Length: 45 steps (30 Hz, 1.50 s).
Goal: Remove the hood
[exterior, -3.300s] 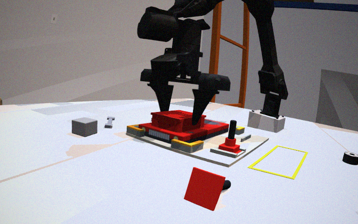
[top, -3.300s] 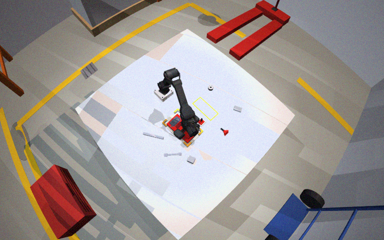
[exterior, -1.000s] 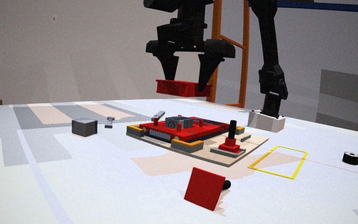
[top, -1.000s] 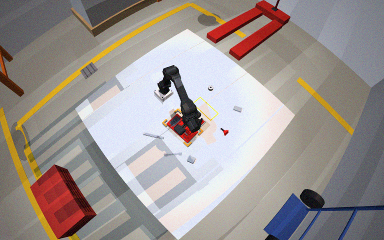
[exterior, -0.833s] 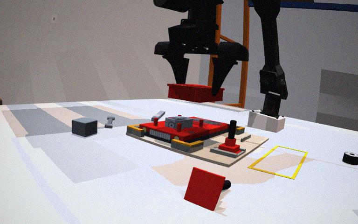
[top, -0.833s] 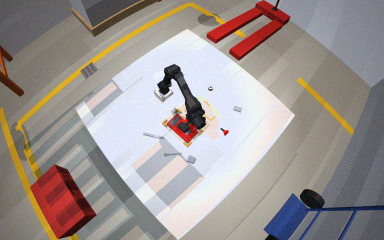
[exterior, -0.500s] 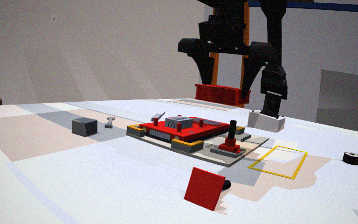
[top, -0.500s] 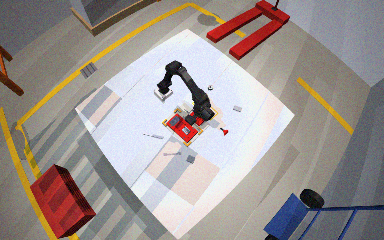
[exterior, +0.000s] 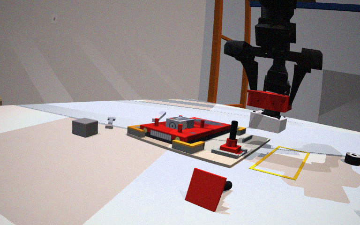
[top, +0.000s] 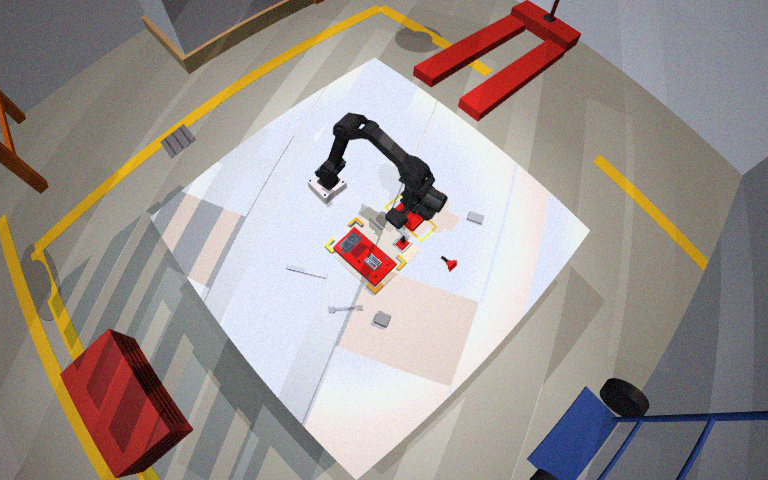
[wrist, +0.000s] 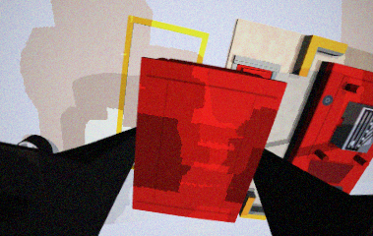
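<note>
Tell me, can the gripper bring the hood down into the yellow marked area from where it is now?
Probably yes. The gripper holds the hood in the air over the yellow marked area, and nothing stands inside that outline.

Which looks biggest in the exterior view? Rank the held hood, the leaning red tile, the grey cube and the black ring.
1. Leaning red tile, though it is nearest the camera.
2. Hood.
3. Grey cube.
4. Black ring.
</note>
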Available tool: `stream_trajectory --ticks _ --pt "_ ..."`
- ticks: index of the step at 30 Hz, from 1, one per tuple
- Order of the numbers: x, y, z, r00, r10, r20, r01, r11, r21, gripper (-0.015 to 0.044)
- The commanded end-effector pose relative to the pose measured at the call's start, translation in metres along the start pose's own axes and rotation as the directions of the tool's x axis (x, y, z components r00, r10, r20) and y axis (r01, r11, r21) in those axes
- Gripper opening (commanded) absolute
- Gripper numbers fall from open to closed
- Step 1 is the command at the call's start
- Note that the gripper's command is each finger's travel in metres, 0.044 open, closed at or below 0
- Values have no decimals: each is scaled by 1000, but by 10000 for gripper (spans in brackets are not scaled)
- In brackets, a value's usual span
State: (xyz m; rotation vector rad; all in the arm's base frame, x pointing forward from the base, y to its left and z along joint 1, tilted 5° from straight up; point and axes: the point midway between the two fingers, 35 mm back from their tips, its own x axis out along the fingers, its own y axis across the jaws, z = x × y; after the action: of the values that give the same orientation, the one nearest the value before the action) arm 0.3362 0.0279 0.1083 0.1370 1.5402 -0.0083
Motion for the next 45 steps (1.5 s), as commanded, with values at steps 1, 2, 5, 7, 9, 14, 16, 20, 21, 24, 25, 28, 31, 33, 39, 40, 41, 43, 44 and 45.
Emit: stream_trajectory --ticks 1,2,5,7,9,14,16,20,21,24,25,28,31,33,39,40,41,43,44,45 --pt "-3 17 -7 1000 4 9 -4 1000 2 0" --pt "-3 22 -9 1000 5 9 -5 1000 2 0" --pt "-4 38 -16 1000 8 9 -8 1000 2 0" --pt "-4 45 -19 1000 9 9 -9 1000 2 0" --pt "-4 45 -20 1000 9 9 -9 1000 2 0" --pt "-1 45 -19 1000 9 9 -9 1000 2 0" --pt "1 46 -19 1000 9 9 -9 1000 2 0" --pt "5 46 -19 1000 9 9 -9 1000 2 0" --pt "6 46 -19 1000 9 9 -9 1000 2 0" --pt "9 46 -18 1000 9 9 -9 1000 2 0" --pt "10 46 -18 1000 9 9 -9 1000 2 0" --pt "13 46 -18 1000 9 9 -9 1000 2 0" --pt "16 46 -18 1000 9 9 -9 1000 2 0" --pt "18 46 -18 1000 9 9 -9 1000 2 0" --pt "24 46 -17 1000 9 9 -9 1000 2 0" --pt "25 46 -17 1000 9 9 -9 1000 2 0" --pt "26 46 -17 1000 9 9 -9 1000 2 0" --pt "28 46 -17 1000 9 9 -9 1000 2 0" --pt "29 46 -17 1000 9 9 -9 1000 2 0" --pt "30 46 -17 1000 9 9 -10 1000 2 0"
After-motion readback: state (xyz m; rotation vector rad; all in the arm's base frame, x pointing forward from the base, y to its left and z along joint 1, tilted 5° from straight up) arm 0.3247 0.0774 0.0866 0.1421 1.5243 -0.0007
